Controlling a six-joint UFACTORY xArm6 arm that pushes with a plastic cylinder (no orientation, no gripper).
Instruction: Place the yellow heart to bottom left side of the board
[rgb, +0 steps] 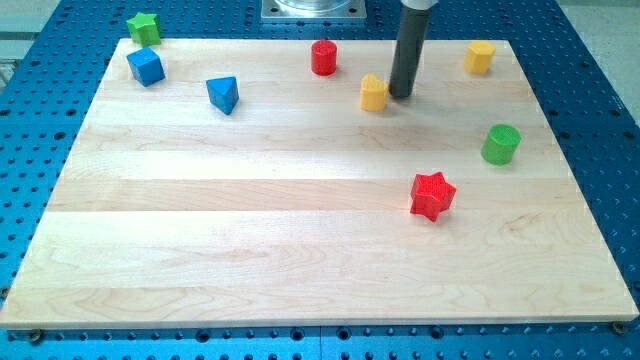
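Note:
The yellow heart (374, 93) sits on the wooden board (300, 230) near the view's top, a little right of centre. My tip (400, 95) stands just to the right of the heart, touching it or nearly so. The dark rod rises from there to the view's top edge.
A red cylinder (323, 57) is up and left of the heart. A blue triangle (224, 95), blue cube (146, 66) and green star (144, 28) lie at top left. A yellow hexagonal block (479, 57), green cylinder (501, 145) and red star (432, 195) lie at right.

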